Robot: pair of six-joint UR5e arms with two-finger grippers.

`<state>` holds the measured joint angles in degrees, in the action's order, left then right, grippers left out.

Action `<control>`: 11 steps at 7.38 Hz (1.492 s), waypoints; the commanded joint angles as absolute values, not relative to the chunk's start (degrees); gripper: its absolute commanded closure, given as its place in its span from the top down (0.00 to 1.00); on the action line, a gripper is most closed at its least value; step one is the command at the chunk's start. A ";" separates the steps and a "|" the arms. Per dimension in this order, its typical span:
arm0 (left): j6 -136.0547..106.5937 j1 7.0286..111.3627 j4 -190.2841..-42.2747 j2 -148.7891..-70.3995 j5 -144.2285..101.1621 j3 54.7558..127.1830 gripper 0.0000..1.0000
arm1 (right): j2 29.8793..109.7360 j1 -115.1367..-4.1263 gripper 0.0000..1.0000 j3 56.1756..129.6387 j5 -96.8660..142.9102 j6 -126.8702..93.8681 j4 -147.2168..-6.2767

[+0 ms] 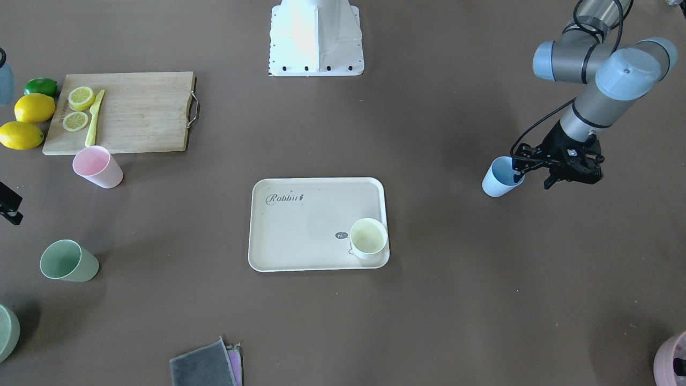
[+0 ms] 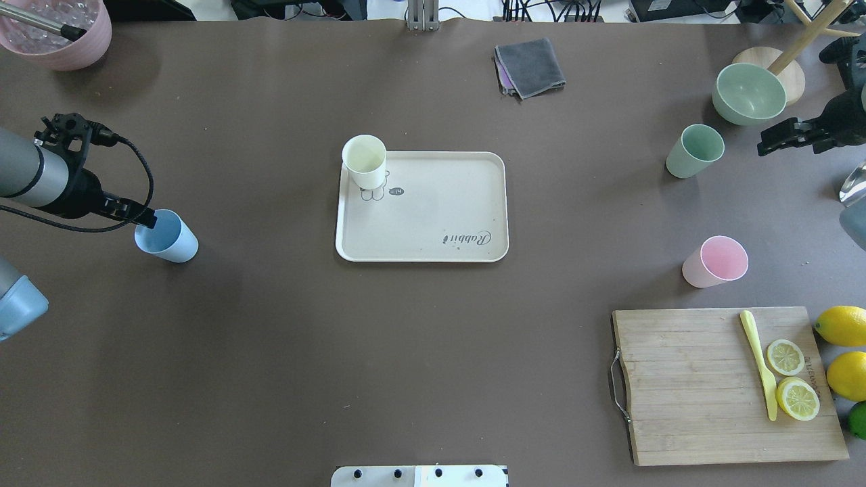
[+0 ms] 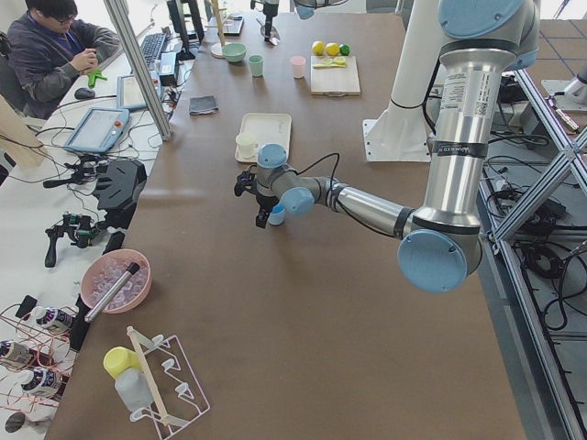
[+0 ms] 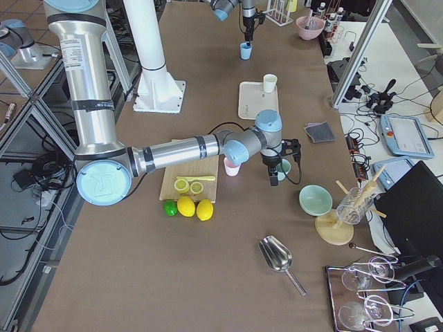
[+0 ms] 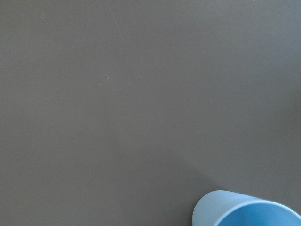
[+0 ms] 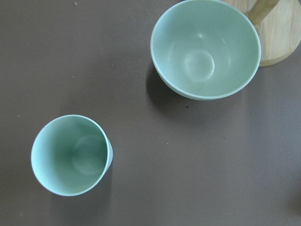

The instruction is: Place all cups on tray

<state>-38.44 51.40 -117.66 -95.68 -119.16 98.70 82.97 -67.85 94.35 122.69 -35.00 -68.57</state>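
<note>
The cream tray (image 1: 300, 236) (image 2: 440, 210) lies mid-table. A cream-yellow cup (image 1: 368, 237) (image 2: 364, 161) stands upright in one of its corners. The light blue cup (image 1: 501, 178) (image 2: 167, 237) (image 5: 247, 212) stands on the table off the tray. My left gripper (image 1: 535, 177) (image 2: 145, 218) is open at its rim, one finger over the cup's mouth and the other outside the wall. The pink cup (image 1: 98, 166) (image 2: 716, 262) stands by the cutting board. The green cup (image 1: 68, 261) (image 2: 695, 150) (image 6: 71, 155) stands near my right gripper (image 2: 768, 143), which hovers beside it. I cannot tell that gripper's state.
A wooden cutting board (image 2: 697, 385) holds lemon slices and a yellow knife, with whole lemons (image 2: 842, 325) beside it. A green bowl (image 2: 747, 93) (image 6: 205, 47) and a wooden stand sit beyond the green cup. A grey cloth (image 2: 530, 66) and a pink bowl (image 2: 57, 30) lie at the far edge.
</note>
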 commanded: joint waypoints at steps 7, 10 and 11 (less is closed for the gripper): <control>-45.51 48.00 -96.40 -117.53 -119.62 100.20 0.00 | 83.06 -67.85 1.00 94.31 122.78 -35.16 -68.47; -53.77 41.16 -95.89 -128.03 -117.26 91.96 0.00 | 82.97 -67.85 1.00 94.31 122.87 -35.16 -68.47; -57.01 38.96 -96.15 -130.14 -113.59 90.11 0.00 | 83.06 -67.85 1.00 94.31 122.87 -35.16 -68.47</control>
<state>-53.28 41.76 -96.07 -126.71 -117.08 92.97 83.03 -67.85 94.31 122.87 -35.13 -68.47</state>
